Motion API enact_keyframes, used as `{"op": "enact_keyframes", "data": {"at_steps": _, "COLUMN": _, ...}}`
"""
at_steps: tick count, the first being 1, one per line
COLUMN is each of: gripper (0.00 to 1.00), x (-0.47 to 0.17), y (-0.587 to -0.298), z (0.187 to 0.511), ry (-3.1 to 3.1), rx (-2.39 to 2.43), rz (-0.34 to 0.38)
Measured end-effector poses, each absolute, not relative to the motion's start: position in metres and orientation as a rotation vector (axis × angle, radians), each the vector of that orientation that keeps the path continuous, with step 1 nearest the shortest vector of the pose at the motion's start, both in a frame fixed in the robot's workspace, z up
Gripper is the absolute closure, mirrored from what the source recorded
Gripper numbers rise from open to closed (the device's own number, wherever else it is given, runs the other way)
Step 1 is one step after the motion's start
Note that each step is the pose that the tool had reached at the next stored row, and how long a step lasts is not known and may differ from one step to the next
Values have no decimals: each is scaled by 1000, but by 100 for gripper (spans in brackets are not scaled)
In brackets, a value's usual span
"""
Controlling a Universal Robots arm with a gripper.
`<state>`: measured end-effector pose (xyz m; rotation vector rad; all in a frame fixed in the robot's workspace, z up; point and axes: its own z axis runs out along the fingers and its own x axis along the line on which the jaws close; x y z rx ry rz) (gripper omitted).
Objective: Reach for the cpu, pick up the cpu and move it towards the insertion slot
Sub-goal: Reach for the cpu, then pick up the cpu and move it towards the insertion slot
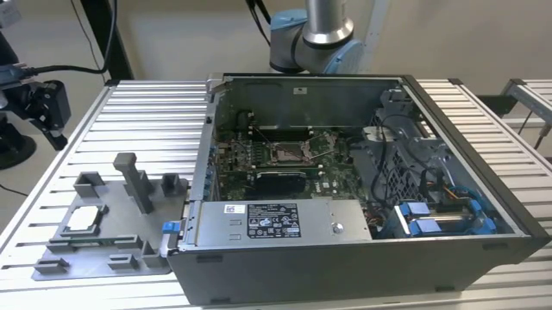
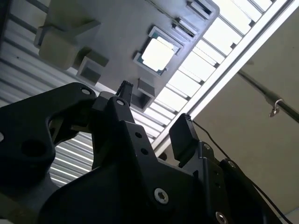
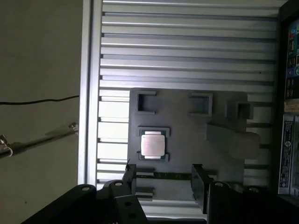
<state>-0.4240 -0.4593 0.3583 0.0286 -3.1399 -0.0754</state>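
The cpu [image 1: 84, 219] is a small silvery square lying flat in a framed seat on the grey tray [image 1: 97, 257], at the exterior view's left. Both wrist views look down on the cpu [image 3: 152, 144] [image 2: 158, 54]. My gripper [image 3: 163, 179] [image 2: 154, 112] hangs above the tray, open, with nothing between its black fingers [image 3: 130, 175]. It stands apart from the chip, nearly straight above it. The insertion slot [image 1: 289, 152] is the metal-framed socket on the green board inside the open computer case.
Grey blocks and a tall post [image 1: 136, 182] rise from the tray beside the chip. The case wall [image 1: 345, 258] stands just to the exterior view's right of the tray. My black gripper shows at the exterior view's far left.
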Motion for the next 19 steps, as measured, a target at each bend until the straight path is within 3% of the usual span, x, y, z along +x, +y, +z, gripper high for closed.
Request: {"op": "enact_keyframes", "data": {"at_steps": 19, "gripper": 100, "x": -424, "y": -459, "z": 351, "ry": -3140, "rx": 29, "rz": -75}}
